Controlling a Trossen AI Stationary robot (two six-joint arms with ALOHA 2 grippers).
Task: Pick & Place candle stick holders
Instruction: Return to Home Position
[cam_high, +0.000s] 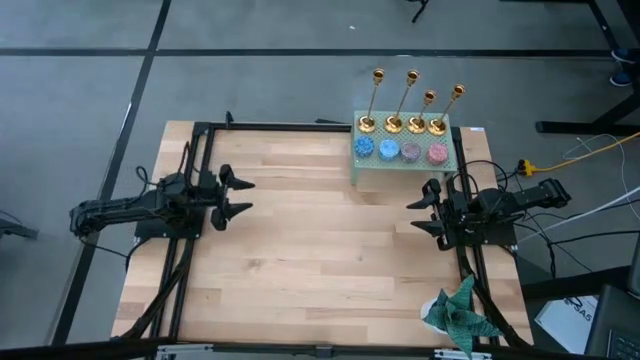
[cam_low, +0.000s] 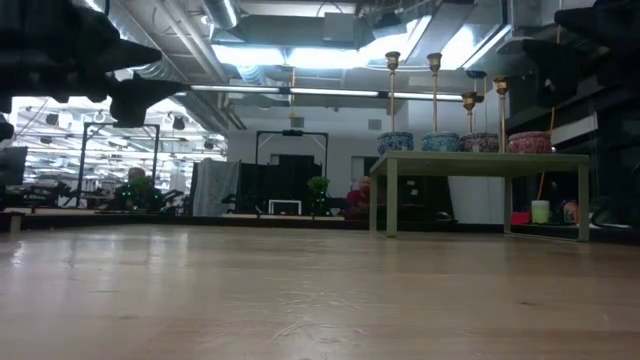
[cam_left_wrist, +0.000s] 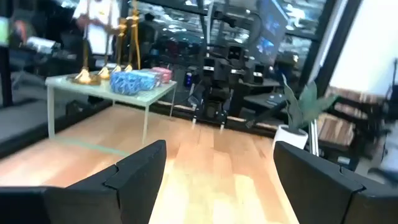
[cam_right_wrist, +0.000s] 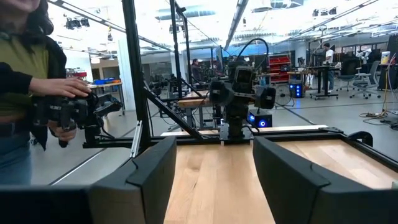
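Several gold candle stick holders (cam_high: 412, 105) stand in a row by their round bases on a small pale green stand (cam_high: 402, 172) at the table's far right; they also show in the low view (cam_low: 434, 95) and, blurred, in the left wrist view (cam_left_wrist: 127, 37). My left gripper (cam_high: 246, 196) hovers open over the table's left part, pointing level toward the right. My right gripper (cam_high: 416, 214) hovers open at the table's right side, just in front of the stand, pointing left. Neither has anything between its fingers (cam_left_wrist: 140, 177) (cam_right_wrist: 152, 174).
Several small coloured bowls (cam_high: 400, 151) sit in a row on the stand in front of the holders. A green plant in a white pot stands at the near right corner. Bare wooden tabletop (cam_high: 320, 240) lies between the arms. A person (cam_right_wrist: 25, 81) stands beyond the table's near side.
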